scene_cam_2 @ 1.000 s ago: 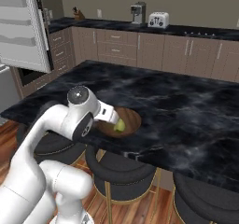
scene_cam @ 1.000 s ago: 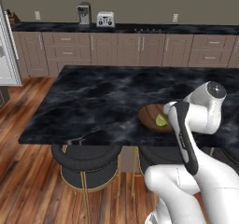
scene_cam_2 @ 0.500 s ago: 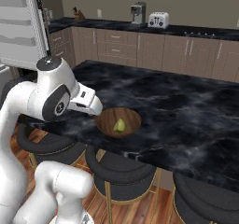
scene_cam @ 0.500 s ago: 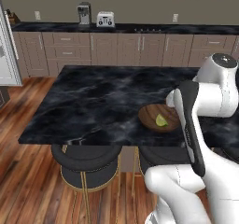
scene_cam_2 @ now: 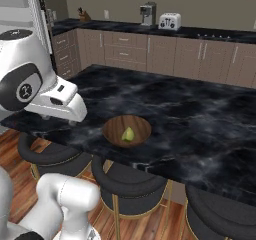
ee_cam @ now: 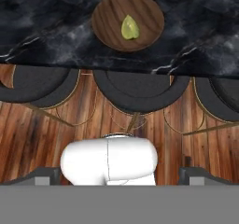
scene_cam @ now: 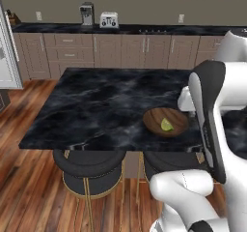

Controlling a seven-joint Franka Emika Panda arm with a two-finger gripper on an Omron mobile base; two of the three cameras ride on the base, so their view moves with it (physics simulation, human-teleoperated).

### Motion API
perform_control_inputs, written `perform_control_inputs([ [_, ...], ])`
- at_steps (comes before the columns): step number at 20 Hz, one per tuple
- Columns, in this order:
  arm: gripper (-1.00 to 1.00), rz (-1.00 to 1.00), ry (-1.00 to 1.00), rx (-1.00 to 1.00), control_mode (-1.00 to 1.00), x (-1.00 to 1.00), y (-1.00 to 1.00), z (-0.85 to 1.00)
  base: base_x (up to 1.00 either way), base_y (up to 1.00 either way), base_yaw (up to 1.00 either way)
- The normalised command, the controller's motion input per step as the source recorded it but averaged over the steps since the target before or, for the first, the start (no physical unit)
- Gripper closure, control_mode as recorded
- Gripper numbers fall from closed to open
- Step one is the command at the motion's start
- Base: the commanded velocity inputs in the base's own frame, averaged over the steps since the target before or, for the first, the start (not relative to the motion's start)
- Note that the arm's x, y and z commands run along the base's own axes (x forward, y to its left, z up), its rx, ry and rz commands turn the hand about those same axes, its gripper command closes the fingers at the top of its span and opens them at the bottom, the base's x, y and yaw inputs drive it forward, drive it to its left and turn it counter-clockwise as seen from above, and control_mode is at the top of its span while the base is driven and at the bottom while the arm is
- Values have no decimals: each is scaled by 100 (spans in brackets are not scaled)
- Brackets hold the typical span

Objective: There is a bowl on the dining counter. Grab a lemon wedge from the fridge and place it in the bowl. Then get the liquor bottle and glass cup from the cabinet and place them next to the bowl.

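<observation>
Lemon wedge (scene_cam: 167,125) lies in bowl (scene_cam: 153,120). Bowl sits on dining counter (scene_cam: 96,105), near its front edge, above stools (scene_cam: 89,167). Toaster (scene_cam: 109,19) right of coffee machine (scene_cam: 87,14), on back counter (scene_cam: 58,28).

bowls: one, the bowl (scene_cam: 166,122) of brown wood, at about 4 o'clock on the slab in the left base view
lemon wedges: one, the lemon wedge (scene_cam: 166,125), lying inside that bowl
dining counters: one, the dining counter (scene_cam: 106,105), black marble with white veins
stools: three round dark stools (ee_cam: 137,90) in the hand view, ranged from 9 to 3 o'clock below the slab's edge
toasters: one toaster (scene_cam: 109,20), at 12 o'clock on the back counter
coffee machines: one coffee machine (scene_cam: 87,15), just beside the toaster
</observation>
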Motion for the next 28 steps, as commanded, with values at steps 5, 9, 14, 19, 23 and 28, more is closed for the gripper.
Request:
perform_control_inputs([
  [5, -100, 0, -7, 0, -100, -72, 7, 0, 0, 0, 0],
  [9, -100, 0, 1, 0, -100, -7, 0, -2, 0, 0, 0],
  [14, -100, 0, 0, 0, 100, -6, 0, -2, -77, -7, -4],
  [19, -100, 0, 0, 0, 100, 0, 0, 0, -99, -82, -18],
  [23, -100, 0, 0, 0, 100, 0, 0, 0, -47, -100, -10],
  [28, -100, 0, 0, 0, 100, 0, 0, 0, -3, -100, -1],
])
